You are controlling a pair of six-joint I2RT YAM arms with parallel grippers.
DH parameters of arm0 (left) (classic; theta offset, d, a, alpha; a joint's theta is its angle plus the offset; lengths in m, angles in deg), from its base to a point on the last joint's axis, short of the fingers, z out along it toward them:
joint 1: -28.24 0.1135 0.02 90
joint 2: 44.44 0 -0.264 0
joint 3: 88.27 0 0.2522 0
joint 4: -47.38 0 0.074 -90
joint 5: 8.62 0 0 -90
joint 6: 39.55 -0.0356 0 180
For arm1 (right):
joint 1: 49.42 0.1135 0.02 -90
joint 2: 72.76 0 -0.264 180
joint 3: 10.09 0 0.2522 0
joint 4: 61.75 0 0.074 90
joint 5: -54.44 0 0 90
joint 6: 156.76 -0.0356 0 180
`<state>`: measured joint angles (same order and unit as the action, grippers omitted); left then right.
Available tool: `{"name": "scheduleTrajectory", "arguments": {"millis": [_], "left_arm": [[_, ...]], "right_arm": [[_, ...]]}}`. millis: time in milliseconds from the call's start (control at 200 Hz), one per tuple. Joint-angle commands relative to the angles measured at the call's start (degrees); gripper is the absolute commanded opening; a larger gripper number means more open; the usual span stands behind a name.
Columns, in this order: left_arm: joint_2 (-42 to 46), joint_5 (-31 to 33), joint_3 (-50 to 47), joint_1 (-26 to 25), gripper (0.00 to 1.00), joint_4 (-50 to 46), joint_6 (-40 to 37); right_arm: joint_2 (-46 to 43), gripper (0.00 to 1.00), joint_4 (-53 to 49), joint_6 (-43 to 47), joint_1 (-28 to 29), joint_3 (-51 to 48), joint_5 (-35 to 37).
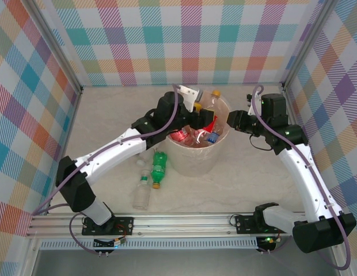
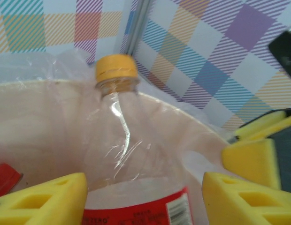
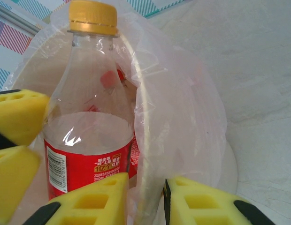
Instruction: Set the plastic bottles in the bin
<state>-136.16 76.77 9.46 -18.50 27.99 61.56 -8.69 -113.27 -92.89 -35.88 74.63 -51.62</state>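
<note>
Over the round peach bin (image 1: 193,164), your left end effector (image 2: 145,199), yellow foam pads (image 2: 42,199) parted loosely around a clear orange-capped bottle (image 2: 131,154) standing inside, your right end effector (image 3: 145,199) pinched onto the crinkly lined rim.

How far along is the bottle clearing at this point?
Done: several red-labelled clear plastic bottles lie in the round peach-cream bin. In hand: the left gripper straddles an orange-capped clear plastic bottle at the bin's mouth, grip unclear; the right gripper pinches the bin's lined rim. Left: at least a green plastic bottle and a clear plastic bottle on the table.
</note>
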Motion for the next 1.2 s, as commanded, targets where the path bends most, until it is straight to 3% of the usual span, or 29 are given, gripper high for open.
{"name": "scheduleTrajectory", "arguments": {"millis": [0, 85, 535, 685, 985, 1195], "left_arm": [[-1.92, 2.60, 1.37, -0.17, 0.55, -1.28, 1.65], [-1.97, 2.36, 0.02, -0.20, 0.49, -1.84, 2.76], [2.64, -0.90, -6.60, -0.53, 0.43, -1.06, 4.67], [5.82, -0.22, -4.67, -0.50, 0.64, -3.86, 1.80], [8.36, 1.62, 2.87, 0.50, 0.90, -13.00, -5.34], [11.47, 2.07, 4.23, 7.17, 0.99, -18.29, -3.62]], "right_arm": [[0.00, 0.27, -0.82, 0.99, 0.24, 1.36, -0.03], [0.09, 0.27, -0.83, 1.09, 0.26, 1.46, 0.06], [0.54, 0.27, -0.07, 0.43, 0.34, 1.79, 0.32], [0.52, 0.27, 0.40, -0.11, 0.37, 1.38, 0.31], [0.39, 0.27, 0.03, -0.27, 0.48, 1.99, 1.03], [0.44, 0.27, 0.02, 0.29, 0.39, 2.60, 0.67]]}}
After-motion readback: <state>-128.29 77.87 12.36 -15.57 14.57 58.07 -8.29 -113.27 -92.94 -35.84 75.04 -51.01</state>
